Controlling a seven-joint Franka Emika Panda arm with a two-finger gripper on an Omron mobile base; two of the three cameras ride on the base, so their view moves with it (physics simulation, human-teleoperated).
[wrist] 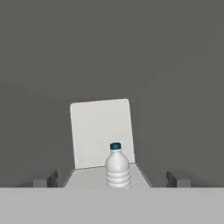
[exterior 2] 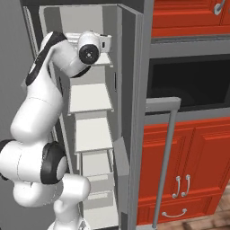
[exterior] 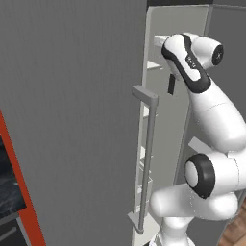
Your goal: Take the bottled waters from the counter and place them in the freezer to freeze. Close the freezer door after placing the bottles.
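Fingertips (wrist: 43, 178) spread wide, gripping nothing; water bottle (wrist: 117, 167) stands upright between them on a white freezer shelf (wrist: 89, 177), grey lining (wrist: 131, 52) behind.

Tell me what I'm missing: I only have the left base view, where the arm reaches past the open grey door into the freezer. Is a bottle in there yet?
Observer: Yes. The hand view shows one bottled water standing upright on a white shelf, blue cap up.
Operator: Is the gripper holding it?
Observer: No. The gripper is open, its fingertips wide to either side of the bottle and clear of it.
Operator: Which shelf has the hand reached?
Observer: In the right base view the hand is level with the top shelf; three more white shelves sit below it.
Operator: What stands beside the freezer?
Observer: A black built-in oven with red cabinet doors below.
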